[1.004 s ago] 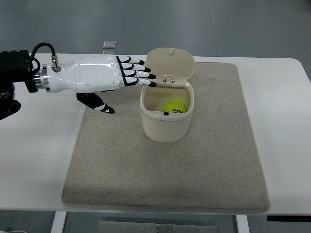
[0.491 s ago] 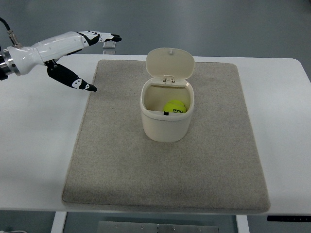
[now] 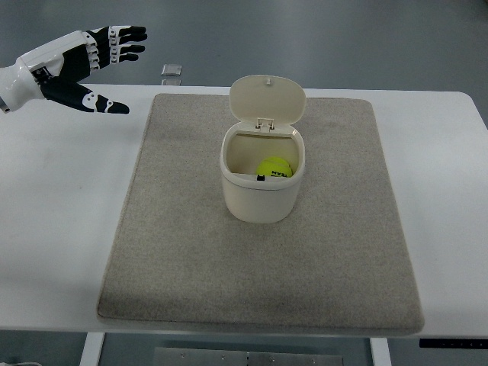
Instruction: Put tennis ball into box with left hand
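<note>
Since tennis ball sits inside open box, task looks done; left hand spread, empty, far left. Ball likely light, springy, felt grippy: wrap fingers around middle.

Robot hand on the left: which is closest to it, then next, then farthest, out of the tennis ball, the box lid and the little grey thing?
From the left robot hand:
1. Little grey thing, at the table's back edge.
2. Box lid, standing open.
3. Tennis ball, inside the box.

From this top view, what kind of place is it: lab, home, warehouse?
Probably a lab test bench: a plain white table with a grey mat, a lone cream box holding a tennis ball, over bare grey floor.
</note>
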Controlling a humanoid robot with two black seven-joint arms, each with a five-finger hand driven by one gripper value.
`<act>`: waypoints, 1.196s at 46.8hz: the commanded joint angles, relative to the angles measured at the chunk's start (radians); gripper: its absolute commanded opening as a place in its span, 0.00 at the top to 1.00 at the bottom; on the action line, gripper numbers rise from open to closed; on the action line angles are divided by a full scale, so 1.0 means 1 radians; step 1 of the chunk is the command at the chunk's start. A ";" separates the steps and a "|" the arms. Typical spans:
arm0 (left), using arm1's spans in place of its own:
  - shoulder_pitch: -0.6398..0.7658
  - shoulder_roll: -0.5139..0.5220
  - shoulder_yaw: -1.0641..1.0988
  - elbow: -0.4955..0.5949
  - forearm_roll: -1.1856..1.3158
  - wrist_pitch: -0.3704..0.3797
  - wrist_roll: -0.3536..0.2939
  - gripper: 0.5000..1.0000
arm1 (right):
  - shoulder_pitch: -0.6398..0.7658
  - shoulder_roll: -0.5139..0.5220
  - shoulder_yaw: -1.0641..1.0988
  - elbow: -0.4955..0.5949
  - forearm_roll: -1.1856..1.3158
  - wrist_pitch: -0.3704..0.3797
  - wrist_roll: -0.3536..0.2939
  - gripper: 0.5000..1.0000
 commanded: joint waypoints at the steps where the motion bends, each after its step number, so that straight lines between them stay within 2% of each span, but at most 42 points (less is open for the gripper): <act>1: 0.009 -0.003 0.007 0.010 -0.031 -0.009 0.000 0.02 | 0.000 0.000 0.000 0.000 0.000 0.001 -0.001 0.20; 13: 0.046 -0.028 0.060 0.025 -0.247 -0.010 0.022 0.02 | 0.000 0.000 0.000 0.000 0.000 0.000 0.001 0.20; 18: 0.063 -0.033 0.063 0.030 -0.330 -0.010 0.054 0.02 | 0.000 0.000 0.000 0.000 0.000 0.000 0.001 0.20; 41: 0.084 -0.099 0.060 0.128 -0.735 -0.016 0.377 0.02 | 0.000 0.000 0.000 0.000 0.000 0.000 -0.001 0.20; 56: 0.081 -0.100 0.052 0.194 -0.996 -0.200 0.540 0.02 | 0.000 0.000 0.000 0.000 0.000 0.000 0.001 0.20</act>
